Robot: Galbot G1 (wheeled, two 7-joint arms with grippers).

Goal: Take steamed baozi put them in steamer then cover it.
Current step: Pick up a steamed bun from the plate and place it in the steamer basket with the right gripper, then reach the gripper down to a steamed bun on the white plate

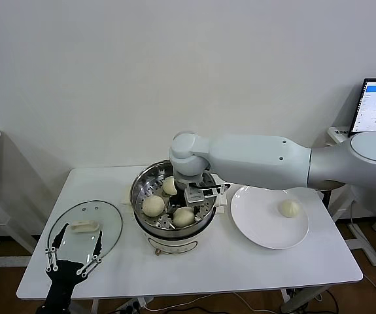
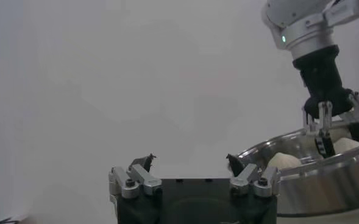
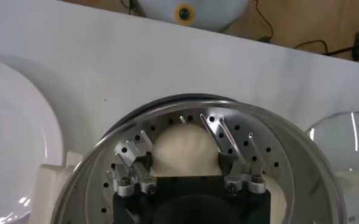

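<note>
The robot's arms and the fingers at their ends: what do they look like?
The right arm is a smooth, glossy white tube with rounded joints and a small green light near its wrist. Each arm ends in a black gripper block carrying thin silver metal fingers with dark tips. The left gripper looks the same.

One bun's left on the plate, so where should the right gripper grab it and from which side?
Grip the last steamed baozi across its round middle, coming straight down from above. It sits alone on the flat white plate, so nothing probably blocks fingers on either side.
</note>
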